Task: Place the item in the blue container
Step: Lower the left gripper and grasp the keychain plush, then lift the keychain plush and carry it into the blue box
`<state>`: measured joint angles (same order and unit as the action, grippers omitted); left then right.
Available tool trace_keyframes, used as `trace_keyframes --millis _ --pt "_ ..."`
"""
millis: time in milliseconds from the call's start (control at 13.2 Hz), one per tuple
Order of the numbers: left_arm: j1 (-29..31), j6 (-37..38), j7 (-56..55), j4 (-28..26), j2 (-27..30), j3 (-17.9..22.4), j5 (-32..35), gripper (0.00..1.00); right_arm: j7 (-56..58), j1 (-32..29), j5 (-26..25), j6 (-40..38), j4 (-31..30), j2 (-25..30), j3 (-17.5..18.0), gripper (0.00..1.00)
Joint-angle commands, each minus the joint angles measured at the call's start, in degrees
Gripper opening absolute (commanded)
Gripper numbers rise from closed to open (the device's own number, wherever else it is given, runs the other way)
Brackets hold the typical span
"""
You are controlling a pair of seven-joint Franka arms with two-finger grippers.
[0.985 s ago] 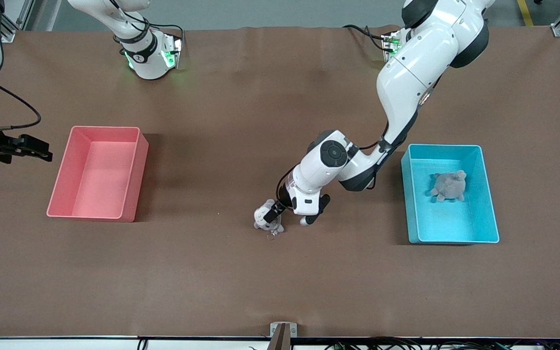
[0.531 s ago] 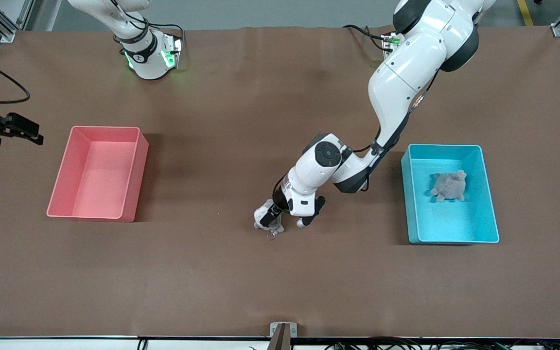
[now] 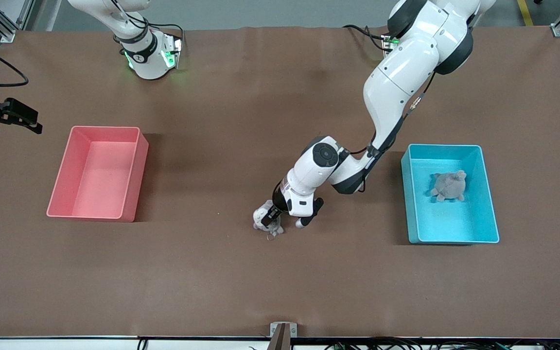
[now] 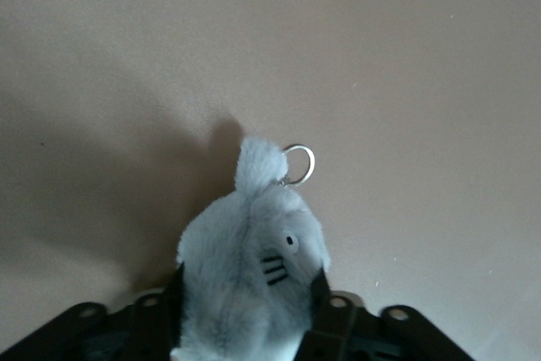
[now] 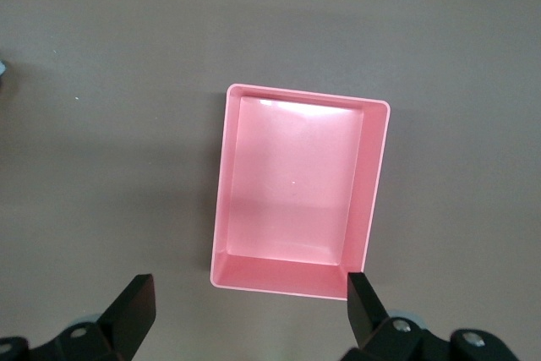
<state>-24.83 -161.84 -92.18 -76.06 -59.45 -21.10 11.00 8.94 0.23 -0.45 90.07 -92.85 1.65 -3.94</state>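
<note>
A small grey plush toy (image 3: pixel 266 219) with a metal key ring (image 4: pixel 298 164) lies on the brown table mid-way between the two bins. My left gripper (image 3: pixel 272 217) is down at it, closing on the plush toy (image 4: pixel 245 251), with a finger at each side. The blue container (image 3: pixel 409 194) stands toward the left arm's end of the table and holds a grey plush turtle (image 3: pixel 449 186). My right gripper (image 3: pixel 31 121) hangs open and empty beside the pink bin, above the table's right-arm end; the right wrist view shows that gripper (image 5: pixel 247 283) with its fingers wide apart.
A pink bin (image 3: pixel 136 160) of the same shape stands toward the right arm's end, with nothing in it; its wall (image 5: pixel 372 192) shows in the right wrist view. The left arm's forearm angles down between the toy and the blue container.
The left arm's forearm has shifted slightly toward the toy, and the toy has stayed on the table. The right gripper has drifted toward the robots' bases, away from the pink bin.
</note>
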Motion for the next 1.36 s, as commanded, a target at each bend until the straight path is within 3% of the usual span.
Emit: trace_keyframes --millis 0,303,682,985,1289 --pt "-1.0 -0.3 0.2 1.4 0.1 1.0 -0.2 0.07 2.0 -0.5 -0.2 1.0 -1.7 1.3 0.2 1.0" --pt "0.2 -0.1 0.3 -0.2 5.0 1.0 0.6 0.03 2.1 -0.6 -0.3 1.1 -2.1 2.0 0.3 1.0" --pt "4.8 3.5 5.5 -16.1 20.2 0.4 0.7 0.03 1.1 -0.8 -0.2 0.2 -2.2 2.4 0.2 1.0" --pt "7.4 17.4 14.9 -24.1 31.0 -0.3 0.2 0.01 0.6 -0.8 -0.2 2.0 -6.5 5.3 0.2 1.0" --pt "10.9 39.2 29.0 -24.9 39.0 -1.1 -0.3 0.01 0.3 -0.8 -0.2 2.0 -6.6 5.4 0.2 1.0"
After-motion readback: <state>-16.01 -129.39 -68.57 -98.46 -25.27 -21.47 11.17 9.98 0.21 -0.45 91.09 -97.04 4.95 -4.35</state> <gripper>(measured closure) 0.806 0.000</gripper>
